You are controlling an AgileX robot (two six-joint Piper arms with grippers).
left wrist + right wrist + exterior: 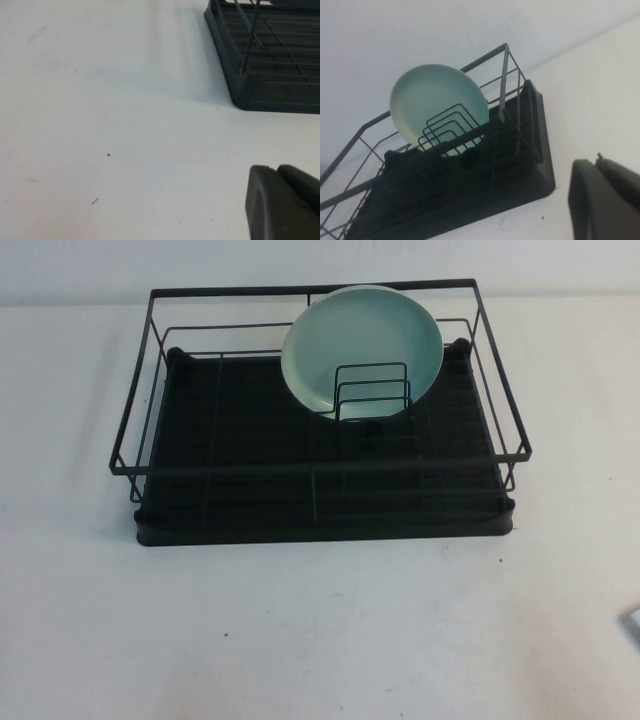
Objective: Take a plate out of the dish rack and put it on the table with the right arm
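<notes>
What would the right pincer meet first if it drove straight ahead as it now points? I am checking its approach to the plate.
Probably the dish rack: its near corner and wire frame lie ahead of the shut right pincer, before the plate standing in the holder. Depth is unclear.

Matte mint plate [362,340] – black wire dish rack [320,455], plastic tray; speckled white table [320,640].

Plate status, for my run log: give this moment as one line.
plate: upright in dish rack, leaning behind wire holder | right gripper: shut, off rack, empty | left gripper: parked over table
</notes>
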